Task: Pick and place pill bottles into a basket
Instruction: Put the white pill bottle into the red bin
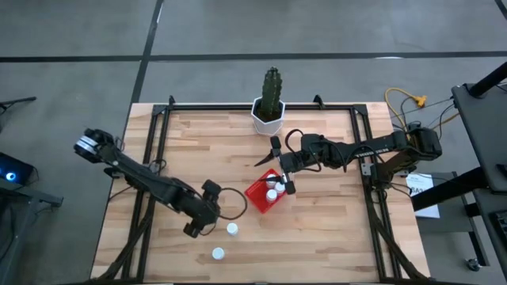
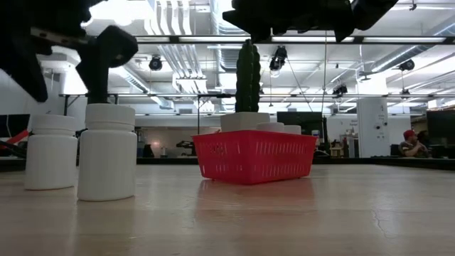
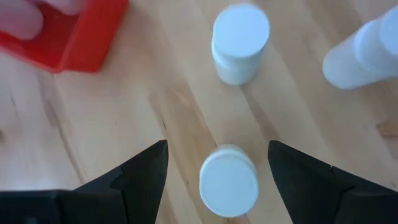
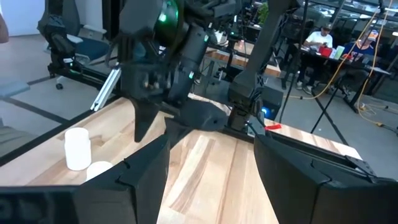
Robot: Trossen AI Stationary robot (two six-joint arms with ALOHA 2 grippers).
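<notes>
The red basket [image 1: 257, 198] [image 2: 256, 156] stands mid-table with three white pill bottles [image 1: 272, 190] upright in it. Two more bottles stand on the wood near the front edge [image 1: 232, 229] [image 1: 218, 253]. In the left wrist view a third bottle [image 3: 229, 182] stands on the table, right below my open left gripper [image 3: 217, 146] [image 1: 196, 226]. The fingers slant down on either side of it, above its cap, without touching. My right gripper [image 1: 281, 168] [image 4: 211, 140] hangs open and about level over the basket's far side, with nothing between its fingers.
A cactus in a white faceted pot [image 1: 269, 111] stands at the table's far edge, behind the basket. Black rails [image 1: 261, 106] frame the table on its left, right and far sides. In the left wrist view the two other loose bottles [image 3: 240, 42] [image 3: 367, 53] stand close beyond the gripper.
</notes>
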